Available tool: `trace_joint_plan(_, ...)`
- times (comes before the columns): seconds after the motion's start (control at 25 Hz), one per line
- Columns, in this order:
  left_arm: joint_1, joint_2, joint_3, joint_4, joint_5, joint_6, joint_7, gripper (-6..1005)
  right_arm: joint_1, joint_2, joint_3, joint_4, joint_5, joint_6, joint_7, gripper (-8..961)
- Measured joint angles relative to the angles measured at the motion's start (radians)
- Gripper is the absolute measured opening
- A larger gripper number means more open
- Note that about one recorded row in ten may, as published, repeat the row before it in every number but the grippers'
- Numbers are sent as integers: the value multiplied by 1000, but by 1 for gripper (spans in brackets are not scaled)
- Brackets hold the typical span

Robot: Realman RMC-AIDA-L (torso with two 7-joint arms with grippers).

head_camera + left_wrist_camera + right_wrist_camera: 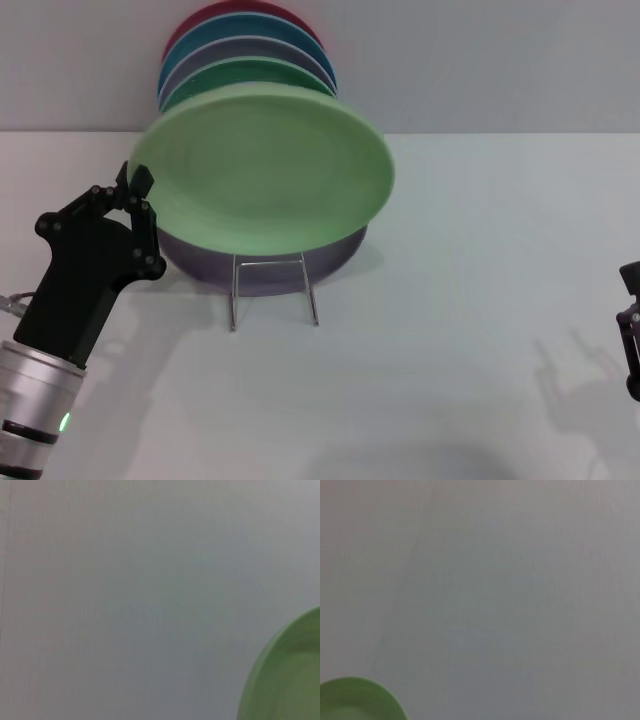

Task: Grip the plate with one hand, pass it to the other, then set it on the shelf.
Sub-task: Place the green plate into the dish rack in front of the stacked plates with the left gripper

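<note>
The light mint-green plate (265,165) hangs tilted in the air just in front of the shelf, its face towards me. My left gripper (138,192), black with a silver wrist, is shut on the plate's left rim. Part of the plate's rim (287,680) shows in the left wrist view, and a small arc of the plate (355,702) in the right wrist view. The shelf (272,290), a thin silver wire rack, stands on the table under the plate. My all-black right gripper (630,335) sits low at the right edge, far from the plate.
Several plates stand on edge in the rack behind the held one: red (215,18), teal (200,45), lilac (300,55) and darker green (250,72). A lilac plate (265,270) leans low at the rack's front. White table (470,330) stretches to the right.
</note>
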Motion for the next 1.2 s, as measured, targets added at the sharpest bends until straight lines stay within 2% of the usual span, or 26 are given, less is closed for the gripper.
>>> trace_joint_plan(0.84, -4, 1, 17, 59, 1, -111, 26, 41, 11, 0, 4, -9, 0, 13, 1, 402)
trace_joint_plan(1.2, -23, 0, 52, 81, 1, -142, 25, 41, 15, 1, -2, -14, 0, 16, 1, 401)
